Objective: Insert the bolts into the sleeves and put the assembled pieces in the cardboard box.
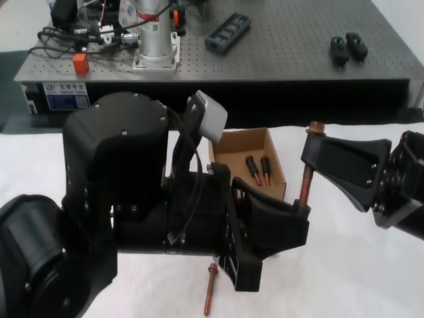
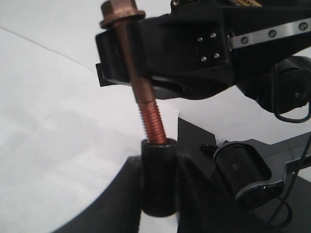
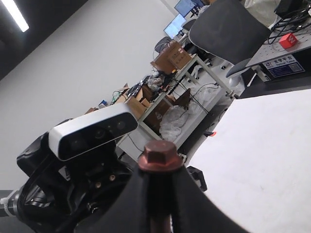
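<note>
The bulky black left arm (image 1: 119, 199) lies low and stretched across the white counter (image 1: 358, 278), with a loose copper hex-head bolt (image 1: 211, 289) on the counter beside it. The left claw (image 2: 158, 206) is clenched on a short black cylindrical sleeve (image 2: 158, 177) and holds it upright, so that the hole faces up. The right claw (image 1: 313, 154) stands tilted above it, grasping a second copper bolt (image 2: 141, 82) just under the head. The threaded tip seems just inside the sleeve's mouth, so I judge the insertion barely begun. Behind them, the open cardboard box (image 1: 275, 156) holds two assembled pieces (image 1: 258, 170).
</note>
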Robot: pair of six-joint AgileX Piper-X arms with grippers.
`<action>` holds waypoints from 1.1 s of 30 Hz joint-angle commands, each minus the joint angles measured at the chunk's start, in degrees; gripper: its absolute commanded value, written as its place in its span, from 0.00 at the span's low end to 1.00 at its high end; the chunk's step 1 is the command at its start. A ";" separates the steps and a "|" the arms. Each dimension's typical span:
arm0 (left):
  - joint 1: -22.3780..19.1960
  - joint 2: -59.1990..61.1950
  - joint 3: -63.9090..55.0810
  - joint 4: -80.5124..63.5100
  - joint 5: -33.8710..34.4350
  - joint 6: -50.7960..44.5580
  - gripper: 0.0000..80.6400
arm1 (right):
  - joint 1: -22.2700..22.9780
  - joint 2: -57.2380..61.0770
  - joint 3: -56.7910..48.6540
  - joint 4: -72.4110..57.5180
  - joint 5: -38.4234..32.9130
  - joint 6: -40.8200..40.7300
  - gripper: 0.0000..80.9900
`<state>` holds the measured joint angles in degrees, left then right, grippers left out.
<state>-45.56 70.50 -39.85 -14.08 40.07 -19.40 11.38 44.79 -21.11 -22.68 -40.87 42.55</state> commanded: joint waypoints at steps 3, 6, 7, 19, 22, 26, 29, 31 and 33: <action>0.11 -0.56 -0.30 -2.37 -3.48 -1.15 0.01 | 0.14 0.01 -0.80 -0.38 -3.49 0.30 0.01; 0.11 -0.56 -0.30 -2.37 -3.49 -1.37 0.01 | 0.14 0.01 -0.80 -0.38 -4.07 -0.55 0.02; 0.11 -0.56 -0.30 -2.37 -3.49 -1.37 0.01 | 0.14 0.01 -0.80 -0.38 -4.22 -1.66 0.07; 0.11 -0.56 -0.30 -2.83 -13.38 -1.01 0.01 | -2.29 -0.51 -0.80 -1.39 -3.76 -2.65 0.40; 0.23 -0.43 -0.30 -5.16 -17.27 0.66 0.01 | -5.33 -1.74 -0.80 0.03 -3.87 -2.65 0.40; 0.23 -0.43 -0.30 -11.71 -19.51 4.15 0.01 | -10.32 -3.76 -0.80 4.00 -3.87 -5.78 0.40; 0.23 -0.13 -0.30 -14.41 -26.66 4.21 0.01 | -13.88 -5.50 -0.80 4.89 -3.47 -7.02 0.40; 0.23 0.95 -0.86 -14.34 -32.13 4.21 0.01 | -16.15 -6.51 -0.80 5.34 -3.49 -7.90 0.40; 1.30 3.62 -2.52 -14.31 -33.91 4.21 0.01 | -18.52 -7.30 -0.80 6.66 -3.49 -7.89 0.40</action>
<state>-44.09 75.02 -42.33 -26.98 8.06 -15.98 -6.13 38.15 -21.35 -16.61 -44.34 35.56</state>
